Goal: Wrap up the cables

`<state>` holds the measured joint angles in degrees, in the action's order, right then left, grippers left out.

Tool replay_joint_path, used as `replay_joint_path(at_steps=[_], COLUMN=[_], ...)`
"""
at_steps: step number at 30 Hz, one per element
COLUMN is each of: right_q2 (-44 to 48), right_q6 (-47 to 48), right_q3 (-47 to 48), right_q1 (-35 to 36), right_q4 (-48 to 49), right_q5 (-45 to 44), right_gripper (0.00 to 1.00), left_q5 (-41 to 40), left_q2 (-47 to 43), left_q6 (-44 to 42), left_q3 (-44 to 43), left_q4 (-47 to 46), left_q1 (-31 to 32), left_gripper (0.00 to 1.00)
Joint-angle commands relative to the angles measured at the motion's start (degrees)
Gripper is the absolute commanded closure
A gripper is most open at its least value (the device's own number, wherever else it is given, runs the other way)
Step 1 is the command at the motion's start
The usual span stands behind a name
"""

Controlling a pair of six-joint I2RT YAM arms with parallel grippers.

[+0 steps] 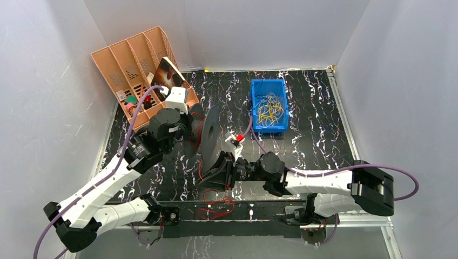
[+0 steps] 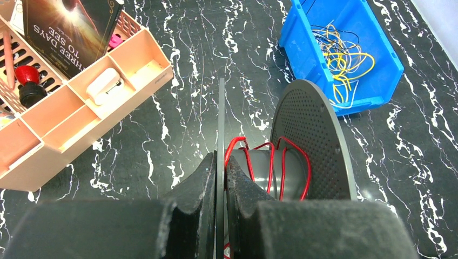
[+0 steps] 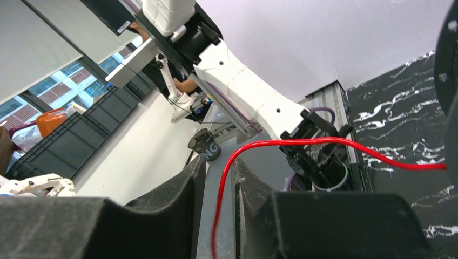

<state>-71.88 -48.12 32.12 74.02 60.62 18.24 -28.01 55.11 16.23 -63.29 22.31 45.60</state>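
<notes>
The black spool (image 1: 209, 136) is held up on edge over the table. Its grey hub (image 2: 289, 175) carries a few loose turns of the thin red cable (image 2: 281, 162) beside a perforated flange (image 2: 318, 140). My left gripper (image 2: 220, 175) is shut on the spool's thin other flange (image 2: 221, 118); in the top view it (image 1: 190, 128) is at the spool's far-left side. My right gripper (image 3: 219, 178) is closing beside the spool's near bottom (image 1: 222, 171), with the red cable (image 3: 324, 142) running between its fingers. Slack red cable (image 1: 219, 205) lies heaped by the front rail.
An orange desk organizer (image 1: 116, 62) with a book (image 1: 168, 75) stands at the back left, close behind the left arm. A blue bin (image 1: 258, 102) holding yellow wires (image 1: 270, 110) sits at the back right of the spool. A metal rail (image 1: 259, 211) runs along the near edge.
</notes>
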Motion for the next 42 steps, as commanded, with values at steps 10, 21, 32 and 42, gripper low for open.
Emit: replay_joint_path(at_steps=[10, 21, 32, 42], right_q2=[2.6, 9.3, 14.8, 12.4], right_q6=[-0.2, 7.5, 28.2, 42.4], right_q3=[7.0, 10.1, 25.3, 38.8], right_q1=[0.6, 0.6, -0.5, -5.5], right_q4=[4.4, -6.6, -44.8, -67.7], right_q5=[0.5, -5.3, -19.4, -28.0], right_gripper=[0.73, 0.82, 1.00, 1.00], left_q5=[-4.0, -6.0, 3.1, 14.6], left_q2=[-0.1, -0.8, -1.7, -3.2], left_q6=[-1.3, -3.1, -12.0, -17.7], left_q3=[0.0, 2.7, 3.3, 4.0], left_q4=[-4.5, -4.1, -0.5, 1.2], left_q1=[0.0, 0.0, 0.0, 0.0], left_gripper=[1.00, 1.00, 1.00, 1.00])
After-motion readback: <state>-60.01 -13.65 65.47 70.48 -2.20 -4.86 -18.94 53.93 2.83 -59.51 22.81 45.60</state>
